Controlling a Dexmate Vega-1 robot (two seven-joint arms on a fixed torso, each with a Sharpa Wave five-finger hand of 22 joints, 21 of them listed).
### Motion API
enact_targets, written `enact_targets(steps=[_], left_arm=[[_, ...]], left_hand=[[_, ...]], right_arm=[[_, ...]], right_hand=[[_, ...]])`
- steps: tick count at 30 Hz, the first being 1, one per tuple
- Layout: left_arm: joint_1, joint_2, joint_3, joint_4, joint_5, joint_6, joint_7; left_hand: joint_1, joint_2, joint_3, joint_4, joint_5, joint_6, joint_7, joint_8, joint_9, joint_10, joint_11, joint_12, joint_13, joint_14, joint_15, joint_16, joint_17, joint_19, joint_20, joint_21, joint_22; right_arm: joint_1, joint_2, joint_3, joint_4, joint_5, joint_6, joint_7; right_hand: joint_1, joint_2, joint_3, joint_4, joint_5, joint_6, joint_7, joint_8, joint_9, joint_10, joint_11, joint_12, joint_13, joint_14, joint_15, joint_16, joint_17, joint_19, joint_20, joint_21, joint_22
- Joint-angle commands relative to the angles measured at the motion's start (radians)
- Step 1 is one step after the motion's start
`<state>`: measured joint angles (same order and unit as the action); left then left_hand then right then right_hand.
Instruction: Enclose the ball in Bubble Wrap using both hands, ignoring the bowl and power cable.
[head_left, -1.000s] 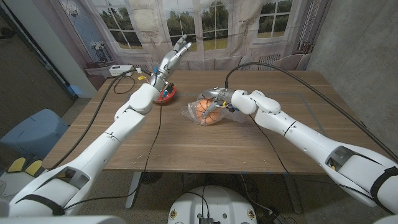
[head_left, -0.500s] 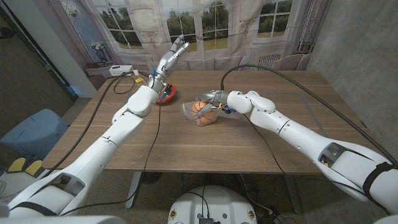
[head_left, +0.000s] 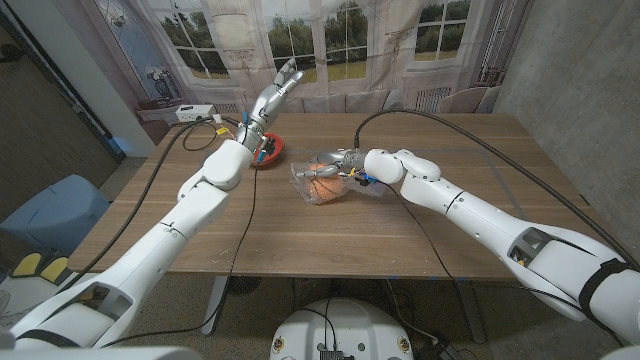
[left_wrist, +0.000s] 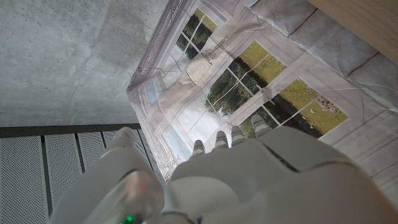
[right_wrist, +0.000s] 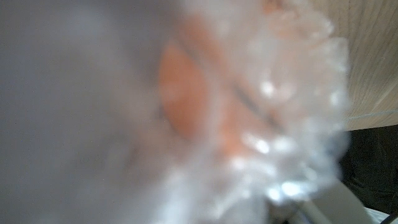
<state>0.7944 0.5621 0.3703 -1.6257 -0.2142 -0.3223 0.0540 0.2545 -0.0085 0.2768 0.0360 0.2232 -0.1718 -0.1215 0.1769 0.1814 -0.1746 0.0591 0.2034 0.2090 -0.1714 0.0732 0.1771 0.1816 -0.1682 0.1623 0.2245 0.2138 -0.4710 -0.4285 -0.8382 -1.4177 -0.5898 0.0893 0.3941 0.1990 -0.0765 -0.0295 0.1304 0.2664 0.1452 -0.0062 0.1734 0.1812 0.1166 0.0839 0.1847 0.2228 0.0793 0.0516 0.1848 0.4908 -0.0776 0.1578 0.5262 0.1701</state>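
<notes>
One ball: the orange ball (head_left: 322, 186) sat just above the middle of the head view, on the wooden table (head_left: 300, 235), with dark seams showing through its cover.
Wrap: clear Bubble Wrap (head_left: 335, 183) lay bunched over and around the ball, its loose edge trailing toward picture right; in the right wrist view the Bubble Wrap (right_wrist: 280, 106) was a blurred, glinting mass over an orange patch.
Right hand: the right hand (head_left: 340, 160) came in from picture right and rested on the top of the wrapped ball, fingers curved over the plastic and letting go of it.
Left hand: the left hand (head_left: 277, 87) was raised off the table at the upper left of centre, fingers apart and stretched upward, holding nothing.
Bowl: a red bowl (head_left: 268, 153) stood left of the ball, beneath the left wrist.
Cable: a black power cable (head_left: 455, 118) arced across the right side of the table.
</notes>
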Motion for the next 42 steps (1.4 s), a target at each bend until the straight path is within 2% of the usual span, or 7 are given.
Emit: enact_targets(steps=[1,3,4,7,19,28,42], left_arm=[[-0.007,0.002,-0.002,0.016,-0.014,-0.008,-0.017],[-0.009,0.001,-0.002,0.021,-0.014,-0.010,-0.018],[-0.011,0.001,-0.001,0.024,-0.016,-0.012,-0.020],[-0.014,0.002,0.000,0.031,-0.019,-0.014,-0.026],[-0.015,0.003,-0.001,0.046,-0.030,-0.023,-0.031],[0.002,0.006,-0.012,0.042,-0.042,-0.024,-0.020],[0.041,0.000,-0.034,0.048,-0.073,-0.027,0.013]], left_hand=[[0.003,0.012,0.005,-0.002,0.004,-0.106,-0.003,0.005,0.000,-0.097,-0.007,-0.001,0.002,-0.128,-0.008,0.004,0.000,-0.124,-0.005,-0.002,0.002],[0.003,0.013,0.005,-0.002,0.004,-0.106,-0.002,0.006,0.000,-0.098,-0.006,-0.001,0.001,-0.128,-0.008,0.005,0.000,-0.125,-0.007,-0.003,0.002],[0.003,0.013,0.005,-0.002,0.004,-0.106,-0.003,0.006,0.000,-0.098,-0.006,-0.001,0.001,-0.129,-0.009,0.004,0.000,-0.124,-0.007,-0.002,0.002],[0.003,0.014,0.005,-0.003,0.004,-0.107,-0.002,0.006,0.000,-0.099,-0.005,0.000,0.001,-0.129,-0.010,0.005,0.000,-0.128,-0.007,-0.004,0.002],[0.002,0.017,0.004,-0.004,0.003,-0.115,-0.004,0.005,0.000,-0.109,-0.004,-0.001,0.000,-0.137,-0.008,0.004,0.000,-0.140,-0.008,-0.006,0.002],[0.000,0.018,0.002,-0.005,0.003,-0.119,-0.011,0.005,-0.001,-0.110,-0.005,0.000,-0.001,-0.142,-0.010,0.004,0.000,-0.136,-0.012,-0.004,0.002],[-0.005,0.020,-0.002,-0.006,0.001,-0.119,-0.030,0.008,-0.002,-0.115,-0.009,0.002,-0.003,-0.152,0.005,0.004,0.000,-0.142,-0.010,-0.003,0.002]], right_arm=[[-0.010,0.002,0.037,-0.004,0.054,-0.010,-0.064],[-0.016,0.003,0.050,-0.002,0.068,0.002,-0.093],[-0.019,0.004,0.057,-0.001,0.079,0.006,-0.102],[-0.017,0.008,0.072,0.004,0.114,0.013,-0.107],[-0.007,0.033,0.119,0.055,0.278,0.064,-0.105],[-0.012,0.058,0.186,0.133,0.439,0.129,-0.144],[0.003,0.073,0.239,0.222,0.574,0.182,-0.189]], right_hand=[[0.014,-0.009,-0.012,-0.009,0.023,-0.051,-0.015,-0.001,0.002,-0.059,-0.008,-0.005,-0.001,-0.057,0.012,-0.004,-0.016,-0.010,0.008,-0.021,0.005],[0.009,-0.001,-0.013,-0.005,0.028,-0.063,-0.030,-0.001,0.002,-0.069,-0.011,-0.004,-0.001,-0.067,0.012,-0.002,-0.019,-0.012,0.005,-0.026,0.005],[0.002,0.008,-0.015,0.000,0.032,-0.070,-0.036,0.001,0.002,-0.083,-0.025,-0.005,-0.002,-0.079,0.012,-0.001,-0.021,-0.011,0.003,-0.031,0.006],[-0.004,0.015,-0.017,0.004,0.035,-0.078,-0.038,0.002,0.001,-0.093,-0.028,-0.004,-0.003,-0.094,0.012,-0.002,-0.025,-0.013,0.000,-0.037,0.006],[-0.006,0.013,-0.025,0.002,0.041,-0.096,-0.037,0.003,0.001,-0.101,-0.017,0.001,-0.005,-0.103,0.021,0.003,-0.033,-0.009,0.000,-0.045,0.006],[-0.014,0.039,-0.024,0.008,0.048,-0.061,-0.053,0.019,0.001,-0.088,-0.023,0.012,-0.008,-0.104,0.008,0.010,-0.044,0.014,-0.003,-0.048,0.006],[-0.005,0.067,-0.018,0.004,0.052,-0.017,-0.049,0.032,0.001,-0.064,-0.019,0.023,-0.011,-0.092,0.004,0.018,-0.061,0.047,-0.009,-0.050,0.006]])
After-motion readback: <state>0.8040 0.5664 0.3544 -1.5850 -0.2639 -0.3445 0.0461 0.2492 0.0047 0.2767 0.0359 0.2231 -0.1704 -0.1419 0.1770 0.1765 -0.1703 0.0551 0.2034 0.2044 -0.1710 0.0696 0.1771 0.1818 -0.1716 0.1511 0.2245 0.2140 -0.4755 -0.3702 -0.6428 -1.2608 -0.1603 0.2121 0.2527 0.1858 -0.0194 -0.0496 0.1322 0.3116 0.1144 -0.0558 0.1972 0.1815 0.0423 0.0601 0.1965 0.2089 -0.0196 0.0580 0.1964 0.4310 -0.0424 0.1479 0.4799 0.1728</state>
